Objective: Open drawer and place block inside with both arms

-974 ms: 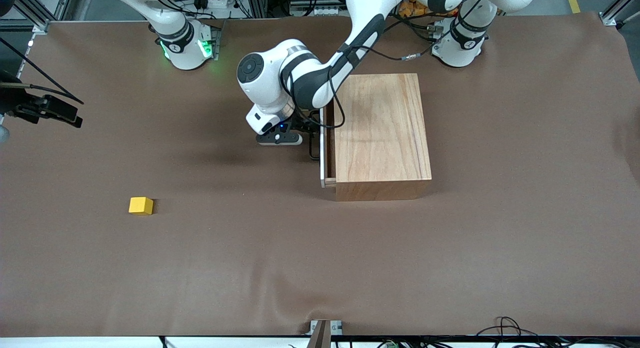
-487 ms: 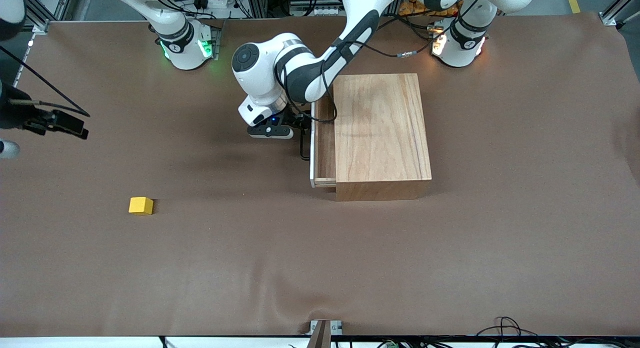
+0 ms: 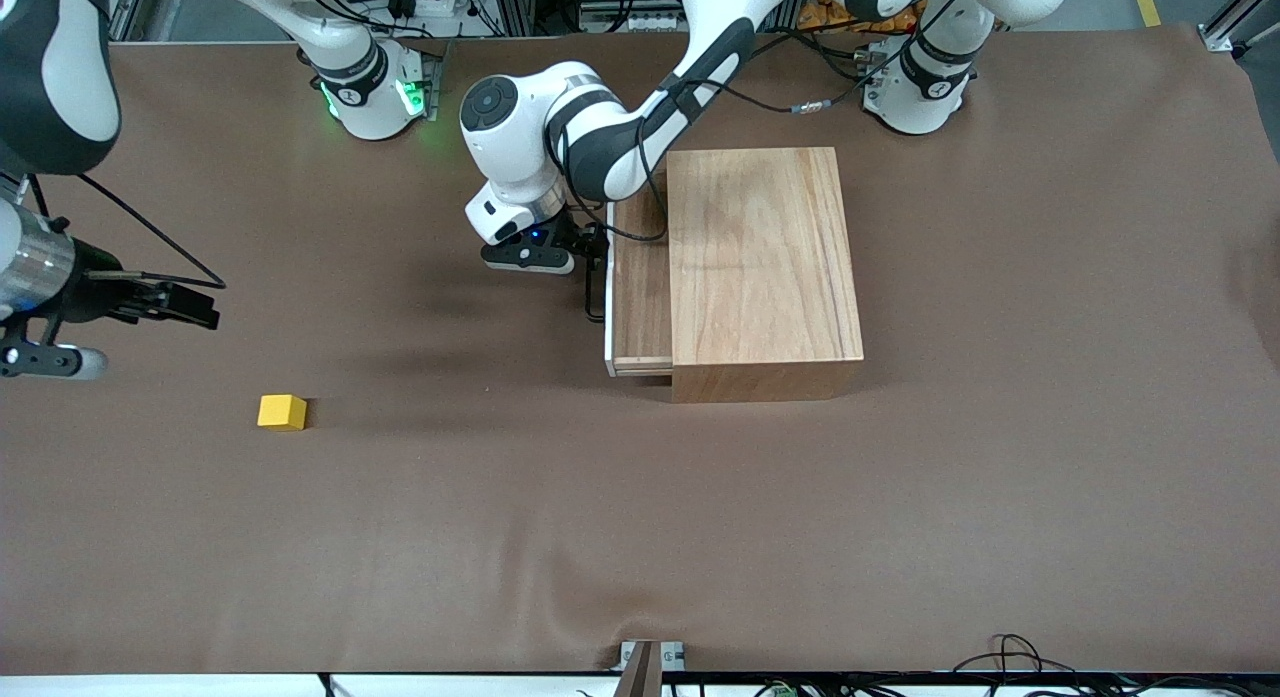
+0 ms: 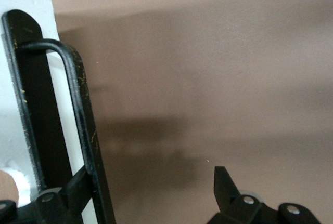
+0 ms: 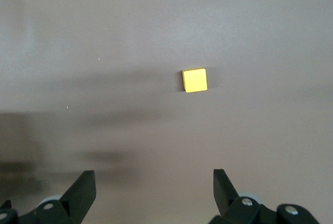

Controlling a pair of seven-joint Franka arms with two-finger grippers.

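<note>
My left gripper hooks one finger inside the black loop handle, jaws wide, dragging the shallow wooden drawer partly out. Right gripper open, empty, short of small yellow cube on the brown table.

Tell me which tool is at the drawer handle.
The left tool: one finger hooked inside the drawer's black loop handle. The right tool hangs open over bare table, short of the yellow block.
</note>
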